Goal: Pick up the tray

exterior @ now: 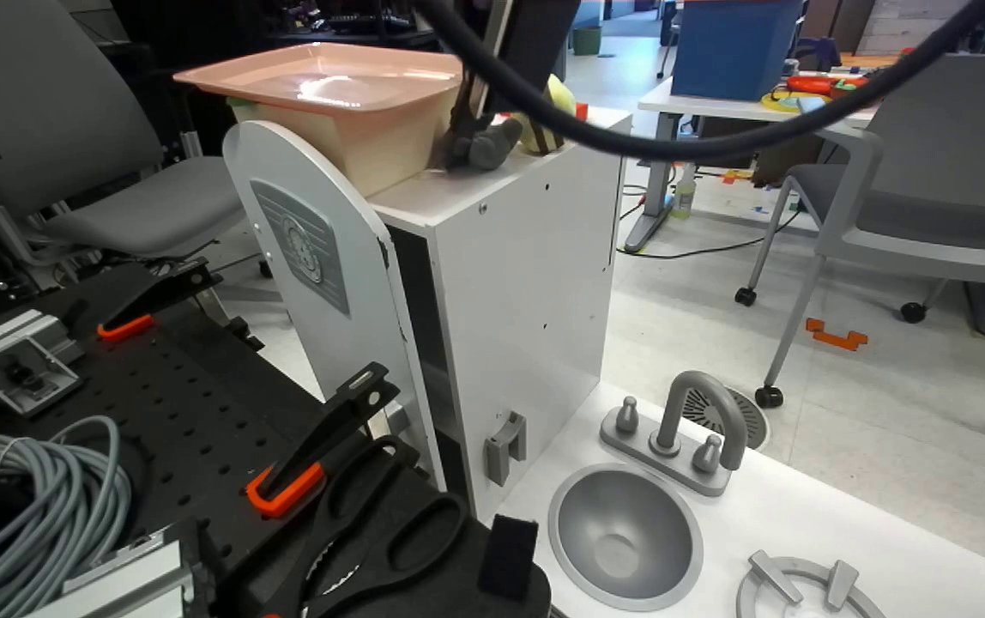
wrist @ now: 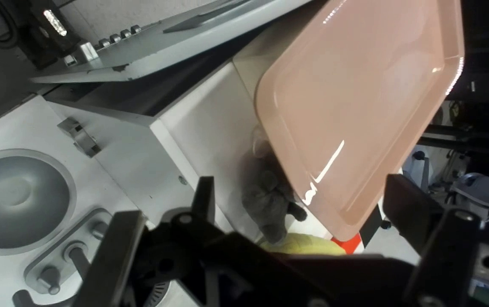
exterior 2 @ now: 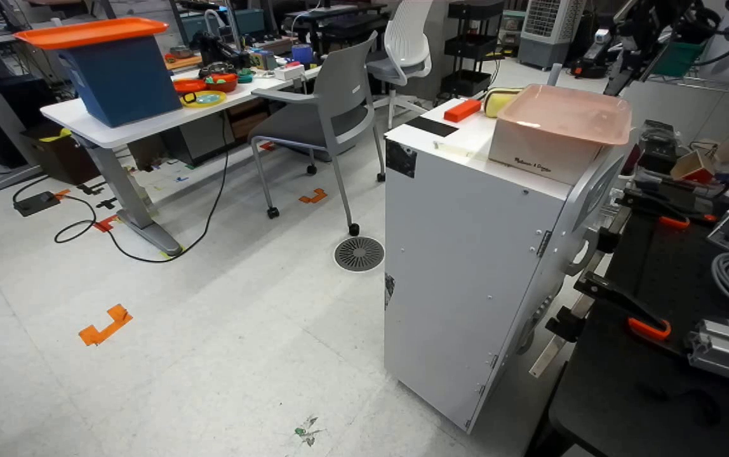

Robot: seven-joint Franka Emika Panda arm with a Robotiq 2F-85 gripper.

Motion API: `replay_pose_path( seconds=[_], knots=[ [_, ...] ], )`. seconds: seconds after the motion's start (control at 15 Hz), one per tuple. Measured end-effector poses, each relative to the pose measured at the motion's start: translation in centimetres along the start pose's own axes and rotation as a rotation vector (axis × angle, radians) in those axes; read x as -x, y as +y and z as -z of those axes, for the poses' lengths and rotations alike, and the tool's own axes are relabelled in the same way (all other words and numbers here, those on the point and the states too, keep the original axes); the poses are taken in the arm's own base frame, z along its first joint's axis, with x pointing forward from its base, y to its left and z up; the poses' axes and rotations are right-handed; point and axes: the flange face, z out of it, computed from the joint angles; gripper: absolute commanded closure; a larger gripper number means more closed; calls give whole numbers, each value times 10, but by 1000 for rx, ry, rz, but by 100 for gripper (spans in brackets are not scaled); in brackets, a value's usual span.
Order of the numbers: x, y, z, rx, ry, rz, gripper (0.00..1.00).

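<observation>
The salmon-pink plastic tray (wrist: pixel 355 98) lies about level, like a lid, on the cream box (exterior 2: pixel 533 147), which stands on the white tabletop (exterior 2: pixel 475 133) of the cabinet (exterior 2: pixel 453 266); in both exterior views its rim reaches out beyond the walls of the box. The plastic looks thin and moulded in one piece, so it is probably light for its width, rather stiff, a little bending at the edge, and not easy to break. The gloss, with its sharp white reflections, suggests a smooth face on which a hold may slip. The fingers (wrist: pixel 204 200) are spread wide apart and grip nothing; in the wrist view a rounded corner of the tray appears between them, but at what depth one cannot tell. The best place to take hold seems to be the overhanging rim, one finger above and one beneath; held by one corner only, the tray may tip. Beside the box, what looks like a grey plush toy (wrist: pixel 268 204) seems soft and lumpy, while the red block (exterior 2: pixel 463 111) is plain and straight-edged.
</observation>
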Motion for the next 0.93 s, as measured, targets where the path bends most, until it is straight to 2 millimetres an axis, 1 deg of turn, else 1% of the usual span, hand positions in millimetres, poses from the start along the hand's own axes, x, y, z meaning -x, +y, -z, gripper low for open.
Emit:
replay_pose_path(
  seconds=[0.33,0.93],
  knots=[
    [-5,11,-4,6,-7,-18,0],
    [-10,12,-3,9,-3,-18,0]
  ],
)
